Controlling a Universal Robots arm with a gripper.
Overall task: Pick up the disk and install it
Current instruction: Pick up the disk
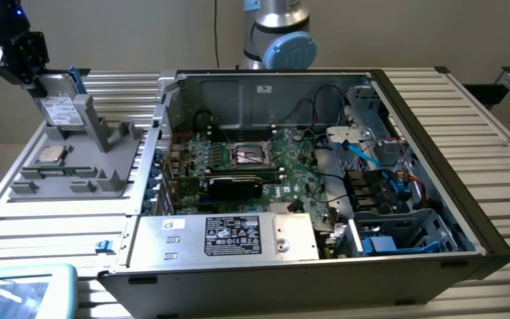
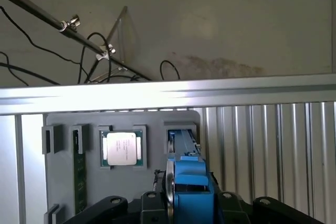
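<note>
The disk (image 1: 58, 108), silver-grey with a white label and a blue carrier edge, stands tilted on edge at the back of the grey fixture (image 1: 78, 176), on the exterior view's left. My gripper (image 1: 37, 81) is shut on its upper end from above. In the wrist view the blue carrier (image 2: 190, 181) sits between the black fingers (image 2: 107, 205), with its far end at the fixture's slot (image 2: 181, 128). Whether that end has left the slot I cannot tell.
A square silver processor chip (image 2: 122, 148) and a green memory stick (image 2: 80, 174) lie in the fixture. The open computer case (image 1: 432, 159) stands on the exterior view's right, with its motherboard (image 1: 255, 159), power supply (image 1: 228, 236) and drive cage (image 1: 401, 232). The slatted metal table (image 1: 51, 222) runs underneath.
</note>
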